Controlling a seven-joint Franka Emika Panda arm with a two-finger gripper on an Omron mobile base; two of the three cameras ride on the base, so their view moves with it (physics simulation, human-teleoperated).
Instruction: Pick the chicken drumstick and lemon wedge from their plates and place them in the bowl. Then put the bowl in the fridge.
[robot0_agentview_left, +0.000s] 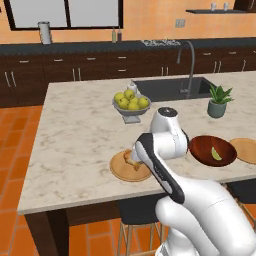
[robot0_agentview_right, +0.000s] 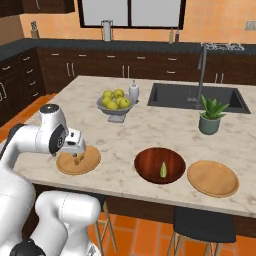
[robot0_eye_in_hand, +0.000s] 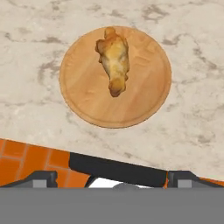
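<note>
While pincer (robot0_agentview_right: 76, 156) gapes above chicken drumstick (robot0_eye_in_hand: 114, 61), no writing legible.

No text, label, brand, number or sign can be read in any of the views.

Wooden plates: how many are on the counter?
2. One plate lies under the chicken drumstick at the left; the other lies bare, right of the bowl.
</note>
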